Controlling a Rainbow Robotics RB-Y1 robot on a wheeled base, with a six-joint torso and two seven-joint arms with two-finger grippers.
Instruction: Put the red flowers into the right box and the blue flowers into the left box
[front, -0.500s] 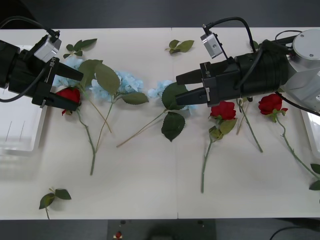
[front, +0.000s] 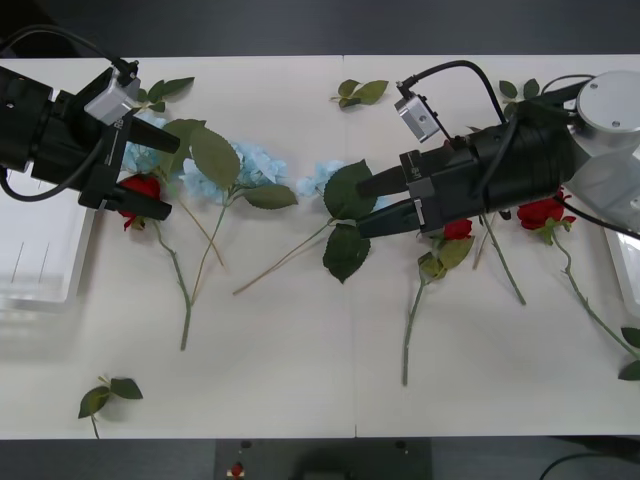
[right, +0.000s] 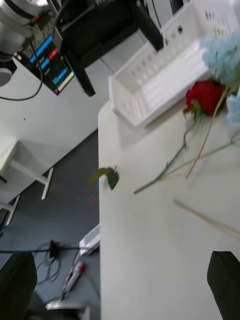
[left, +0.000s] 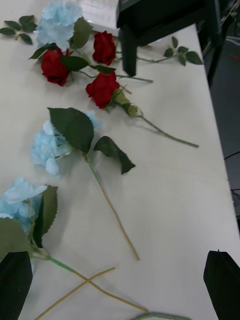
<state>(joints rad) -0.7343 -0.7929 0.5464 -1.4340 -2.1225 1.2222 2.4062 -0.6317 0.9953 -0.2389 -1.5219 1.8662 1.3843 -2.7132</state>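
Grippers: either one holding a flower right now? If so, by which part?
Nothing is held. The left gripper is open over a red rose beside the left box; the right gripper is open over a blue flower's leaves.

The left arm reaches in from the left edge, its left gripper (front: 152, 172) pointing toward the middle with black fingers (front: 148, 206) spread apart. The right arm comes in from the right edge, slanting down and inward, and the right gripper (front: 380, 205) also has its two black fingers (front: 385, 221) parted. Each wrist carries a small grey camera block on top.
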